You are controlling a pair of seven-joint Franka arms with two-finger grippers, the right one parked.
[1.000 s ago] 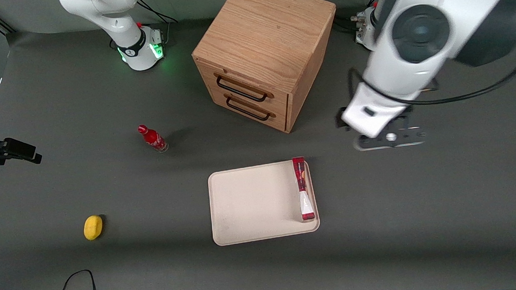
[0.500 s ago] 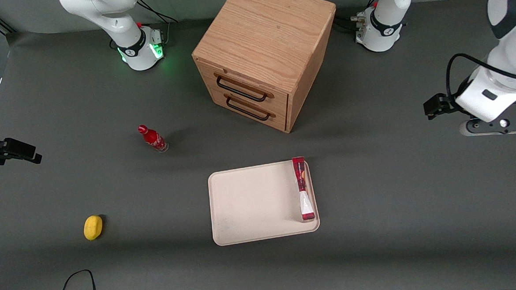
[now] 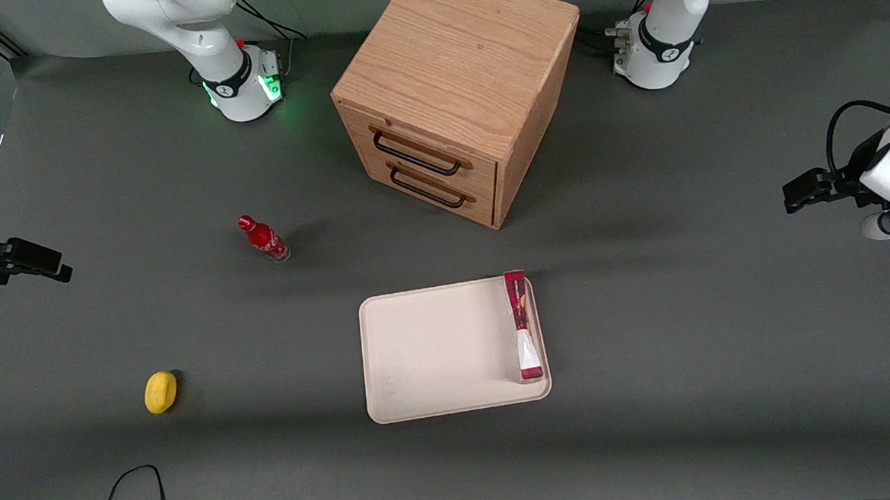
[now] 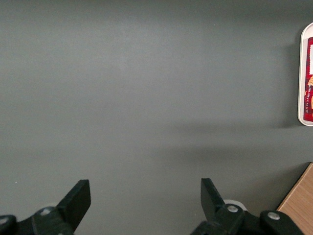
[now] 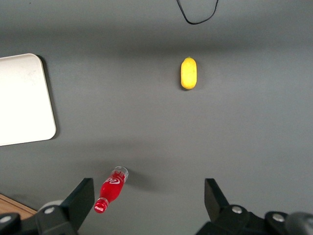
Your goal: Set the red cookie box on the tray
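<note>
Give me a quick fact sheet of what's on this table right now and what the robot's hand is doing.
red cookie box: lies in the tray, along the rim toward the working arm's end
tray: beige, flat on the table
gripper: open, holding nothing, above bare table toward the working arm's end
wooden two-drawer cabinet: both drawers shut
red cola bottle: on the table
yellow lemon-like object: on the table

The long, thin red cookie box [image 3: 523, 325] lay flat inside the big cream tray [image 3: 435, 349], right along its 3 o'clock rim, with one end pointing to 12 o'clock and the white end to 6 o'clock.
</note>
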